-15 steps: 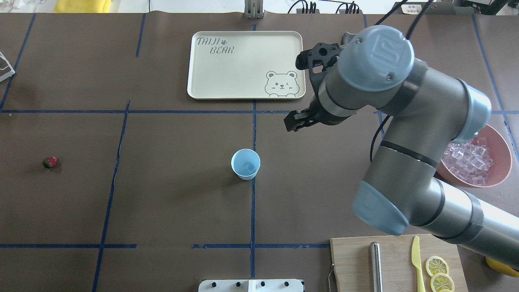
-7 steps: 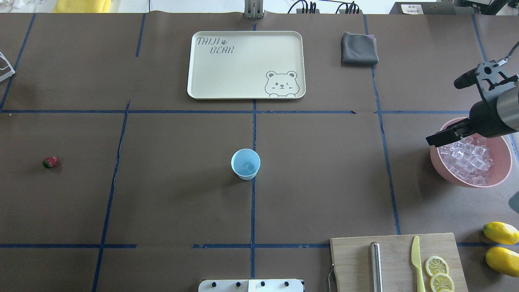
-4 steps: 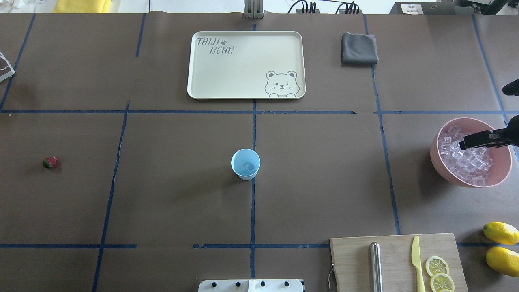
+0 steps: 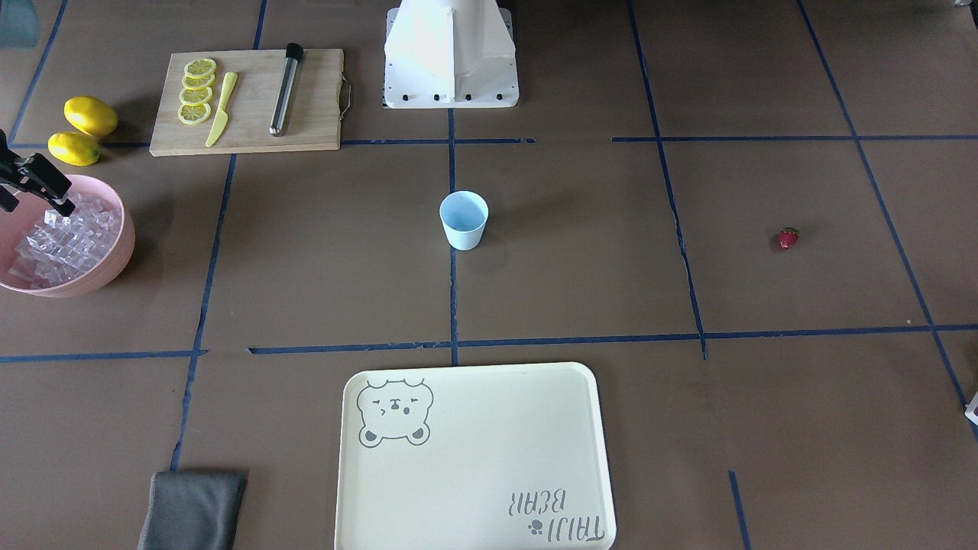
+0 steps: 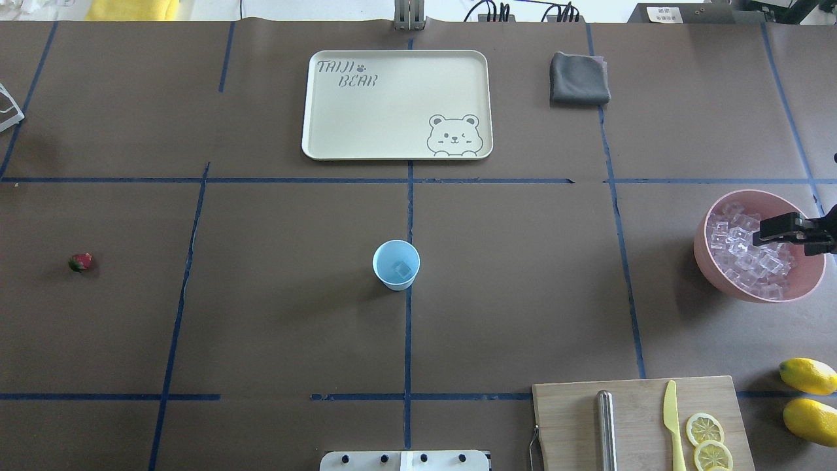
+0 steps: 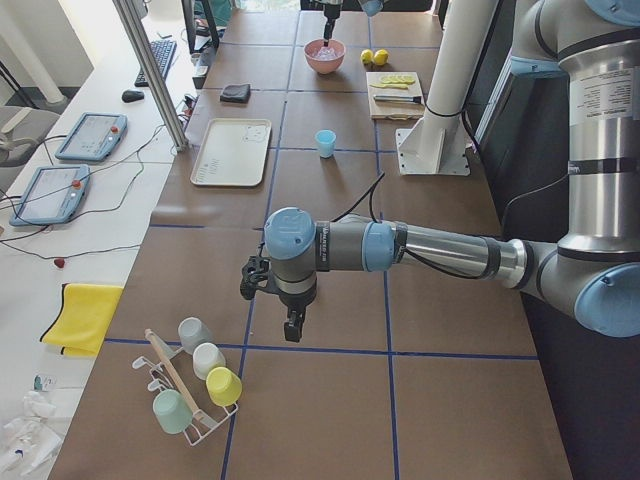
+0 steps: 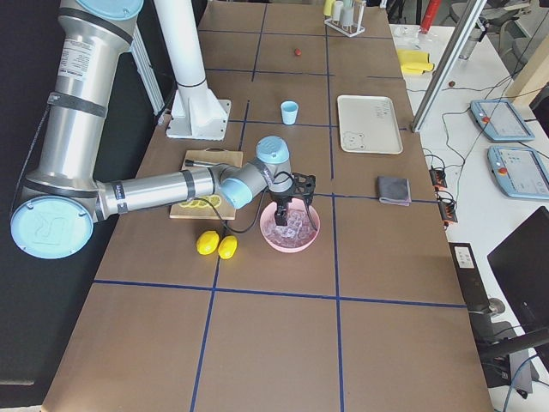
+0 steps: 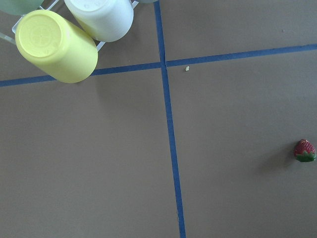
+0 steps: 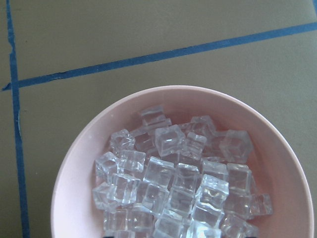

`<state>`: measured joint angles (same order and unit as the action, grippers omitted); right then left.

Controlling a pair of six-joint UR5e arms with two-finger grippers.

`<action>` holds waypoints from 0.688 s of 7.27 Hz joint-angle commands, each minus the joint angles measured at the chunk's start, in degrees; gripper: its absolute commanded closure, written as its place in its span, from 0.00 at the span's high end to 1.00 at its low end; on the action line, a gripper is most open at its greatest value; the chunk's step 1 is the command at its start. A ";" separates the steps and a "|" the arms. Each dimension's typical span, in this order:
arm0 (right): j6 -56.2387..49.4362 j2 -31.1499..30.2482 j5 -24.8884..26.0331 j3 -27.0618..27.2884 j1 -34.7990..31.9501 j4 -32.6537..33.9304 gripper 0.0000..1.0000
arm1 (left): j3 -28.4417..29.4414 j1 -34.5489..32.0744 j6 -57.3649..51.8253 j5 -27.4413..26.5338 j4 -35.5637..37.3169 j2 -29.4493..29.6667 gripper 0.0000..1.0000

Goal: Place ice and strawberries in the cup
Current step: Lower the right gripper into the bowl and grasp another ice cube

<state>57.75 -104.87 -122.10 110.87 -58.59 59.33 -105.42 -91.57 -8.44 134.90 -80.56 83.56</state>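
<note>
The pale-blue cup [image 5: 395, 265] stands upright at the table's middle with one ice cube [image 5: 403, 269] inside. More ice [image 5: 745, 258] fills the pink bowl [image 5: 703, 261] at the right edge, and it shows close up in the right wrist view [image 9: 173, 183]. My right gripper [image 5: 762, 232] hovers over that bowl, open and empty. The strawberry [image 5: 80, 262] lies alone at the far left, and it shows in the left wrist view [image 8: 304, 150]. My left gripper [image 6: 290, 330] hangs above the table near the cup rack. I cannot tell if it is open.
A cream bear tray [image 5: 392, 131] and a grey cloth [image 5: 579, 78] lie at the back. A cutting board [image 5: 569, 418] with a metal rod, yellow knife and lemon slices is front right, next to two lemons [image 5: 807, 376]. A rack of cups [image 6: 195, 385] stands far left.
My right arm has swung from beside the tray over to the right, and its gripper has come over the ice bowl. The cup and the strawberry have not moved.
</note>
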 commanded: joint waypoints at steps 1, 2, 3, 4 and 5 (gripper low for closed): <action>2.37 -0.60 0.02 -0.83 0.06 -0.71 0.88 | -0.23 0.07 0.00 0.01 0.05 0.02 1.00; 2.28 -0.60 0.02 -1.36 0.32 -0.71 0.87 | -0.23 0.07 0.00 0.01 -0.04 0.02 1.00; 2.28 -0.51 0.10 -1.53 1.02 -0.71 0.84 | -0.40 0.07 0.00 0.01 0.05 0.02 1.00; 2.28 -0.51 0.19 -1.62 1.64 -0.71 0.79 | -0.40 0.07 0.00 0.01 0.05 0.02 1.00; 2.37 -0.43 0.28 -2.06 2.51 -0.71 0.75 | -0.49 0.07 0.00 0.01 -0.04 0.02 1.00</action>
<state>60.04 -105.37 -121.92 109.23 -57.06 58.63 -105.82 -91.50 -8.44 134.91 -80.53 83.58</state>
